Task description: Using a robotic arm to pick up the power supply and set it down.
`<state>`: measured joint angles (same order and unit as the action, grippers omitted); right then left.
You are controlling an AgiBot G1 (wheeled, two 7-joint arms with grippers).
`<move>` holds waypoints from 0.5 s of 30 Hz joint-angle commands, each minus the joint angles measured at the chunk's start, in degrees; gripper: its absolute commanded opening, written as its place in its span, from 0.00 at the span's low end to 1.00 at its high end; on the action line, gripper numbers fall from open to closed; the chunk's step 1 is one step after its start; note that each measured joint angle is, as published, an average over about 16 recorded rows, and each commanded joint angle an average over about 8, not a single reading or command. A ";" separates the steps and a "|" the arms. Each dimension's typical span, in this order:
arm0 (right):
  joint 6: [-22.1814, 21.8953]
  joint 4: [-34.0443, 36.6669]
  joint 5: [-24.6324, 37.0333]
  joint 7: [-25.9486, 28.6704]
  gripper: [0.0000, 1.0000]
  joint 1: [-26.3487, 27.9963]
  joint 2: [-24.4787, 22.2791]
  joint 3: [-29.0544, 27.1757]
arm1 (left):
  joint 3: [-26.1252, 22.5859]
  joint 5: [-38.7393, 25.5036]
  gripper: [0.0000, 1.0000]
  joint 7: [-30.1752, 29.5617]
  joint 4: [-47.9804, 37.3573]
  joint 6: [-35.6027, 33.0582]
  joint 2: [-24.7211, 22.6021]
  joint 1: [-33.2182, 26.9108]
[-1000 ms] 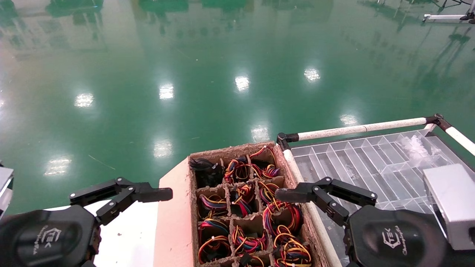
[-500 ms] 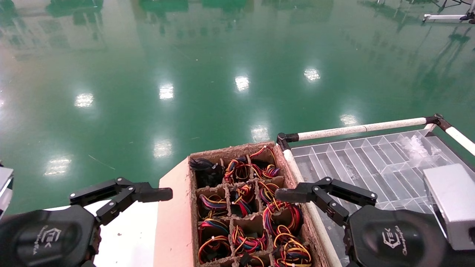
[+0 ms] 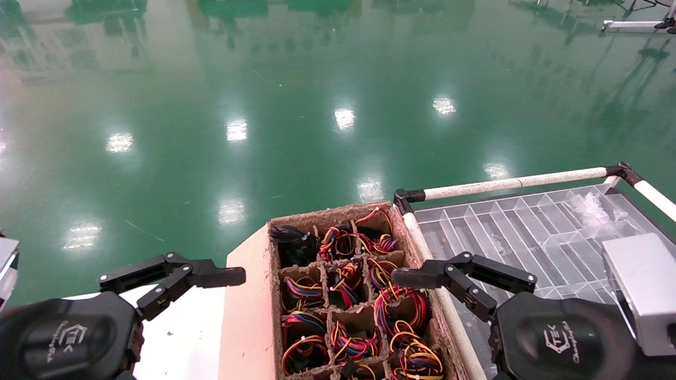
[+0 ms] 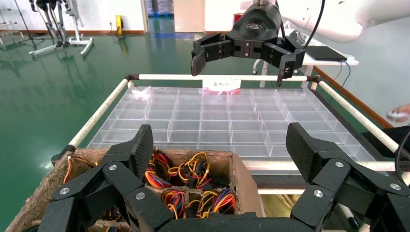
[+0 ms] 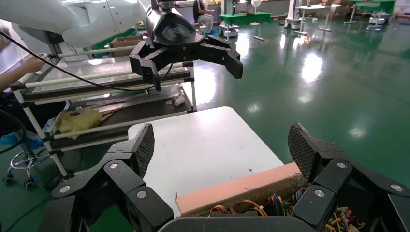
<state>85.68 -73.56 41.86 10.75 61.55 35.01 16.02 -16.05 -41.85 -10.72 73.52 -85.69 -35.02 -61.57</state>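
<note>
Nothing is changing over the last second: both hands are staying wide open and empty, left hand [image 3: 174,287] over the white table [image 3: 185,338], right hand [image 3: 454,285] beside the cardboard tray [image 3: 253,316]. The power supplies [image 3: 404,309] are sitting untouched in its compartments, so picking is not yet starting.

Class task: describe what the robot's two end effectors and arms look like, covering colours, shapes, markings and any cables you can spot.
Both the left end effector and right end effector are black, with bolted linkage bars, two fingers and cross-hatched pads. Each rounded black housing bears a white logo. A plain grey box sits at the right wrist. The wrist views show glossy white arm shells and thin black cables.
</note>
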 commanded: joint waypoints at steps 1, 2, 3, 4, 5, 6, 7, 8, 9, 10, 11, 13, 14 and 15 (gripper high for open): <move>0.00 0.00 0.00 0.00 1.00 0.00 0.00 0.00 | 0.00 0.00 0.00 0.00 0.00 0.00 0.00 0.00; 0.00 0.00 0.00 0.00 1.00 0.00 0.00 0.00 | 0.00 0.00 0.00 0.00 0.00 0.00 0.00 0.00; 0.00 0.00 0.00 0.00 1.00 0.00 0.00 0.00 | 0.00 0.00 0.00 0.00 0.00 0.00 0.00 0.00; 0.00 0.00 0.00 0.00 1.00 0.00 0.00 0.00 | 0.00 0.00 0.00 0.00 0.00 0.00 0.00 0.00; 0.00 0.00 0.00 0.00 1.00 0.00 0.00 0.00 | 0.00 0.00 0.00 0.00 0.00 0.00 0.00 0.00; 0.00 0.00 0.00 0.00 1.00 0.00 0.00 0.00 | 0.00 0.00 0.00 0.00 0.00 0.00 0.00 0.00; 0.00 0.00 0.00 0.00 1.00 0.00 0.00 0.00 | 0.00 0.00 0.00 0.00 0.00 0.00 0.00 0.00; 0.01 0.00 0.00 0.00 1.00 0.00 0.00 0.00 | 0.00 0.00 0.00 0.00 0.00 0.00 0.00 0.00; 0.01 0.00 0.00 0.00 1.00 0.00 0.00 0.00 | 0.00 0.00 0.00 0.00 0.00 0.00 0.00 0.00; 0.01 0.00 0.00 0.00 1.00 0.00 0.00 0.00 | 0.00 0.00 0.00 0.00 0.00 0.00 0.00 0.00; 0.01 0.00 0.00 0.00 1.00 0.00 0.00 0.00 | 0.00 0.00 0.00 0.00 0.00 0.00 0.00 0.00; 0.01 0.00 0.00 0.00 1.00 0.00 0.00 0.00 | 0.01 0.00 0.00 0.00 0.00 0.00 0.00 0.00; 0.01 0.00 0.00 0.00 1.00 0.00 0.00 0.00 | 0.01 0.00 0.00 0.00 0.00 0.00 0.00 0.00; 0.00 0.01 0.02 0.00 1.00 0.00 -0.01 0.00 | 0.01 0.00 0.00 0.00 0.00 0.00 0.00 0.00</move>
<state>85.60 -73.35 42.22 10.72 61.51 34.86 16.11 -16.04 -41.84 -10.72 73.52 -85.69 -35.02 -61.57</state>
